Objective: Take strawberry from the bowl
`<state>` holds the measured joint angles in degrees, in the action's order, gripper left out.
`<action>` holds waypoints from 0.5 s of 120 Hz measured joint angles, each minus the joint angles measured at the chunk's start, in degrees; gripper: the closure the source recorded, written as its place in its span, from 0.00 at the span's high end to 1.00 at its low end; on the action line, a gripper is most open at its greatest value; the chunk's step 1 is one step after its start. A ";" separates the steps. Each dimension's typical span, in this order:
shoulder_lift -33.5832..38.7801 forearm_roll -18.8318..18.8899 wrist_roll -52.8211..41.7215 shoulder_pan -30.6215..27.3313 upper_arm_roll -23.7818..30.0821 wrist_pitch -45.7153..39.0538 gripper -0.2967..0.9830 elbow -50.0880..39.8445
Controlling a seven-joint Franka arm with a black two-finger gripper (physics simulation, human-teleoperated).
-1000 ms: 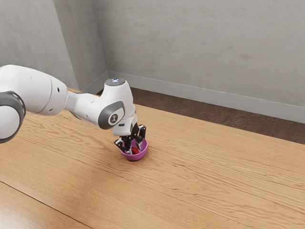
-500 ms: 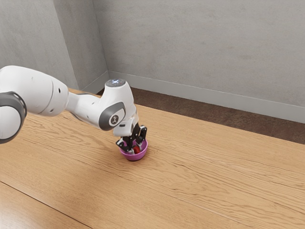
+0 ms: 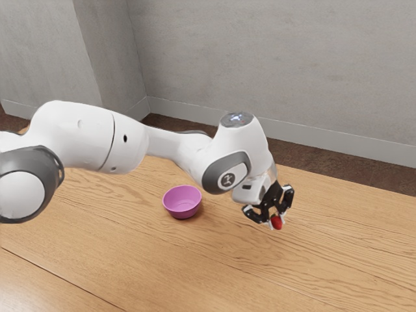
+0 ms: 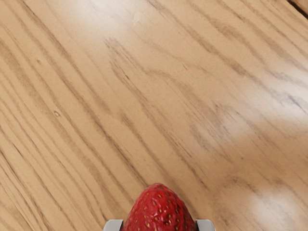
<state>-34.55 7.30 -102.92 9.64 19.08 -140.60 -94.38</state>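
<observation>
Purple bowl upright on table; strawberry outside, gripped in claw

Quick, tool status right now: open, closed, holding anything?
Black two-finger tool: closed on the red, seed-dotted strawberry, a finger against each side.

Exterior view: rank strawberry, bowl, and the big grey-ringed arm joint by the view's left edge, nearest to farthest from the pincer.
1. Strawberry: held in the pincer, between its fingertips.
2. Bowl: on the table, toward the exterior view's left.
3. Grey-ringed joint: beyond the bowl, by that view's left edge.
</observation>
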 joint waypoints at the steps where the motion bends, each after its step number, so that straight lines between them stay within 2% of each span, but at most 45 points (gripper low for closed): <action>1: -0.11 0.03 0.03 0.10 0.00 0.00 0.30 0.08; 16: -0.16 0.53 0.80 0.52 -0.12 0.28 0.50 0.53; 31: 3.26 0.70 2.44 0.50 -0.19 1.66 0.62 -0.14; 39: 13.68 0.58 7.12 -2.87 -0.18 9.43 0.66 -2.80; 49: 32.89 -0.82 14.28 -15.31 -0.50 21.91 0.69 -4.55; 55: 37.46 -1.60 18.55 -19.95 -3.21 28.40 0.71 -3.32; 60: 38.99 -2.03 22.16 -21.21 -6.16 33.35 0.72 -2.84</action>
<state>4.43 5.27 -80.75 -11.57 12.92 -107.24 -97.22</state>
